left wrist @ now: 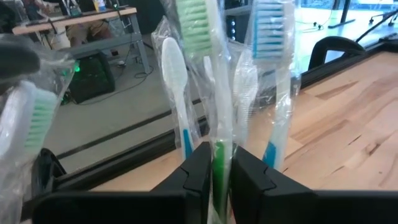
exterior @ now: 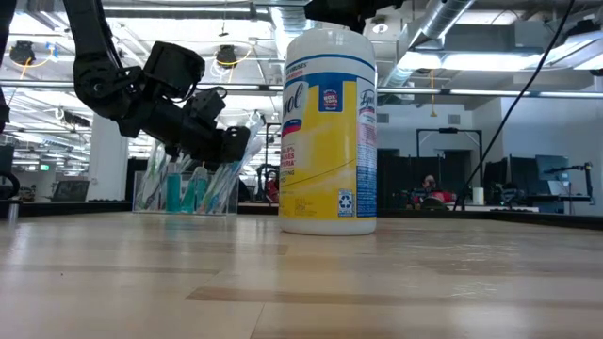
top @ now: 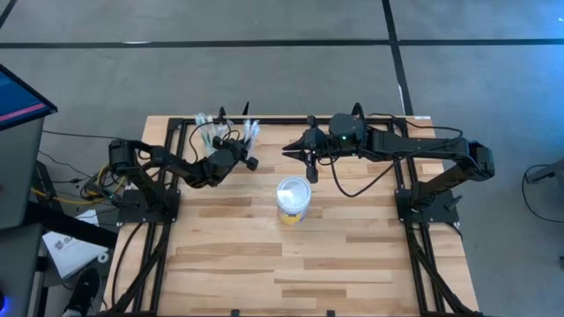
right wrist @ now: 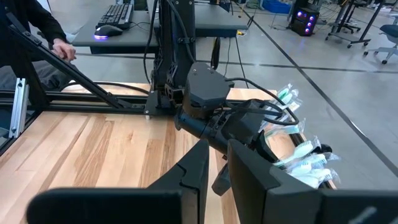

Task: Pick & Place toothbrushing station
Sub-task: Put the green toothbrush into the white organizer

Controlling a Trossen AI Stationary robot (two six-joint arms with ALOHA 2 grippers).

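The toothbrushing station [exterior: 184, 193], a small see-through stand, rests on its base at the table's far left [top: 225, 132]. Several wrapped toothbrushes stand in it. My left gripper [left wrist: 219, 163] reaches in among them, just above the stand [exterior: 236, 146], and is shut on a green-handled wrapped toothbrush [left wrist: 208, 74]. My right gripper [right wrist: 217, 165] hangs raised over the table's far middle [top: 295, 151]. Its fingers stand a narrow gap apart with nothing between them. My left gripper pinches the green toothbrush's wrapped handle [left wrist: 219, 152] between its two fingers, well below the bristles. The fingers come in nearly level from the table's left and lie across the handle. The toothbrush stands upright. Its lower end is hidden behind the fingers.
A round white-topped, yellow-banded wipes tub [top: 293, 198] stands upright at the table's middle, under and just in front of the right gripper. Black frame rails [top: 282, 121] run along the far edge. Bare wood [top: 291, 264] fills the near half. A person's hand [right wrist: 62, 46] rests at a desk beyond.
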